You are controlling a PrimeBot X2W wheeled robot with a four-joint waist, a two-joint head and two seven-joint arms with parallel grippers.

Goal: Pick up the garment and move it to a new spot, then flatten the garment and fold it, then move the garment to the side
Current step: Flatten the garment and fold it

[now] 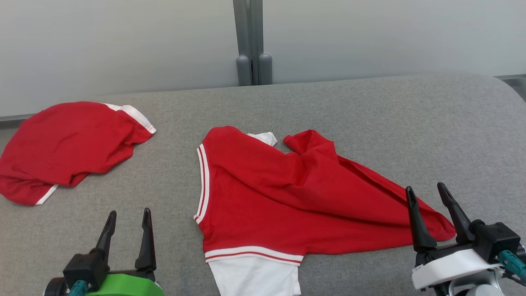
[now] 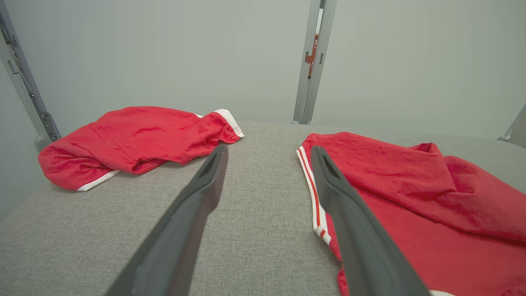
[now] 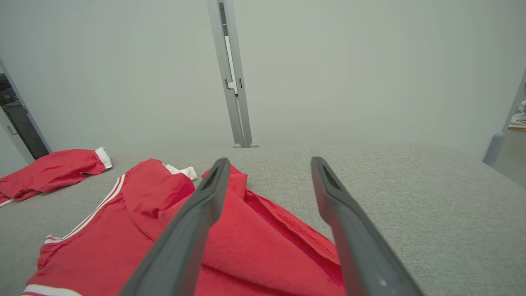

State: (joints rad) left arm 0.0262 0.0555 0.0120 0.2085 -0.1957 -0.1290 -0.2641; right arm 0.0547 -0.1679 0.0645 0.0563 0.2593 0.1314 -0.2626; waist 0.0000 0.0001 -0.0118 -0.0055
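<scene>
Fingers sit nearest. The left fingers [image 1: 145, 238] rise at the near left over the bare grey counter [image 1: 370, 115], spread wide with nothing between them. At the near right, the right fingers [image 1: 416, 222] are spread just as wide and equally empty. In the right wrist view one of them lies over red cloth and the other over bare counter; whether either touches the cloth cannot be told. Between the two arms the garment [image 1: 279, 193] lies rumpled mid-counter. It is red, with a striped band and a white panel [image 1: 254, 275] at its near edge, and a tail tapering toward the right fingers. Farther back on the left a second red garment [image 1: 70, 144] with white trim lies heaped, well apart from the first. Behind the counter stands a pale wall [image 1: 123, 41] with a grey post [image 1: 253, 41].
</scene>
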